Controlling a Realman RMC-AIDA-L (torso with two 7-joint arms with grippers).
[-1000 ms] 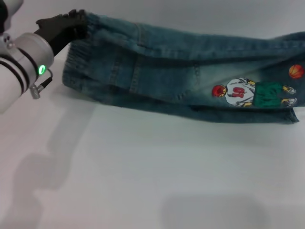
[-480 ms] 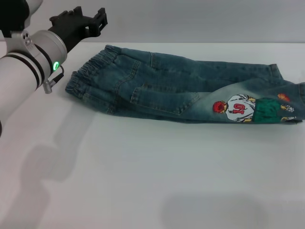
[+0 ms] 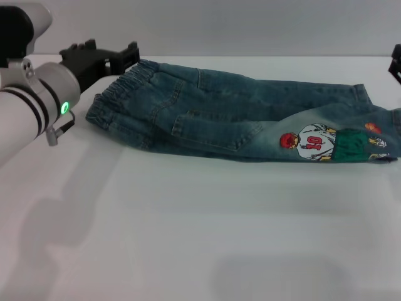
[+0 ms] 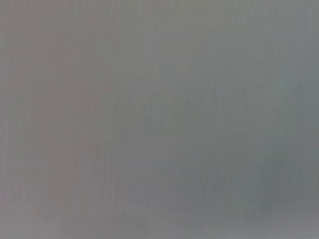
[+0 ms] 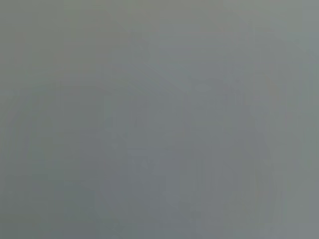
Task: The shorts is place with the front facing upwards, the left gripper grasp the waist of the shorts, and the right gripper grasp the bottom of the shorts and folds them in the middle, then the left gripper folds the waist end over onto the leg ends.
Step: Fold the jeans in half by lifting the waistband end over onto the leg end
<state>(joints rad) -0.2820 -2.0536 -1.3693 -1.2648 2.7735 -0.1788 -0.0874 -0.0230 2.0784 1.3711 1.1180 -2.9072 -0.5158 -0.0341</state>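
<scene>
- The left end effector (image 3: 106, 55) hovered with fingers spread, gripping nothing, just beside the waistband.
- The shorts (image 3: 238, 116) lay folded lengthwise on the white tabletop (image 3: 200, 226), legs stretching away from it.
- The right end effector (image 3: 396, 61) barely showed beyond the leg ends; its state was unclear.

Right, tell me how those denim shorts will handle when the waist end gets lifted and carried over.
The denim shorts will probably drape and sag, since the cloth lies flat with soft creases. The gathered waistband beside the left gripper looks thick, so it likely gives a firm pinch. Already folded double, the layers may slide apart.
</scene>
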